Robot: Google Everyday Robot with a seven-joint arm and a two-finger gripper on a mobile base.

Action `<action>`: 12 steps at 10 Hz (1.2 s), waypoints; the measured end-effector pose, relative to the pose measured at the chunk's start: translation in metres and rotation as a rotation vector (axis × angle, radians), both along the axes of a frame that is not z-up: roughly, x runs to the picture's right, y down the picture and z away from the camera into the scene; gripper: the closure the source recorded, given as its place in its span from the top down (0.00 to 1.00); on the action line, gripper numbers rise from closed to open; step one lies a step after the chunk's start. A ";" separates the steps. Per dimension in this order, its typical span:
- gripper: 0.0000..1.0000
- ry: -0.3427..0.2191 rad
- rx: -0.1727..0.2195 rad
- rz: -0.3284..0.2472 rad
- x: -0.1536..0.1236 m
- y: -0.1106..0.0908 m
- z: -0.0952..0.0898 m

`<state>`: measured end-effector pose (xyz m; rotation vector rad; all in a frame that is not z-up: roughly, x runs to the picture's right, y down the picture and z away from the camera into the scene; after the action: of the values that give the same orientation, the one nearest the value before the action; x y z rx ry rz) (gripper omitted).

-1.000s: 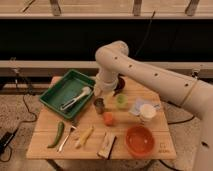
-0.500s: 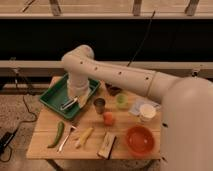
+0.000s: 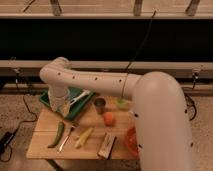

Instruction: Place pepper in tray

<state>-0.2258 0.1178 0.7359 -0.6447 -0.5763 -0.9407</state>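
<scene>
Wooden bench (image 3: 44,146) on speckled floor (image 3: 20,107), dark wall behind. Pepper (image 3: 57,135) lies near-left on bench, outside tray (image 3: 77,110). End effector (image 3: 63,107) at tray's near edge; cannot tell its state.

Wooden table (image 3: 42,146): pepper (image 3: 57,135), tray (image 3: 75,109); tool (image 3: 64,107) above

White arm (image 3: 100,80) is showing small dark dots scattered along its shell; its pale gripper (image 3: 63,108) is hanging over the near edge of the dark green tray (image 3: 46,98), which is carrying a whitish utensil (image 3: 80,97). On the light tan wooden table (image 3: 42,146), the pepper (image 3: 56,135) is reading plain mid green, the long fruit (image 3: 84,137) pale yellow, the ball (image 3: 109,118) orange-red, the cup (image 3: 100,104) dark grey-brown. The bowl (image 3: 129,142) is showing bright orange.
</scene>
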 end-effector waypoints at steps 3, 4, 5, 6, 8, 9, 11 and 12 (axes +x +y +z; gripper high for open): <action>0.50 -0.001 0.000 -0.001 -0.001 0.000 0.000; 0.50 0.000 0.000 -0.001 0.000 0.000 0.000; 0.50 0.000 0.000 -0.004 0.000 0.000 0.000; 0.50 -0.011 -0.003 -0.016 -0.002 0.003 0.000; 0.50 -0.045 -0.022 -0.043 -0.021 0.021 0.007; 0.50 -0.067 -0.036 -0.058 -0.042 0.033 0.013; 0.50 -0.095 -0.057 -0.090 -0.076 0.053 0.024; 0.50 -0.106 -0.071 -0.110 -0.090 0.065 0.032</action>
<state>-0.3162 0.1829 0.7684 -0.6985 -0.6764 -1.0665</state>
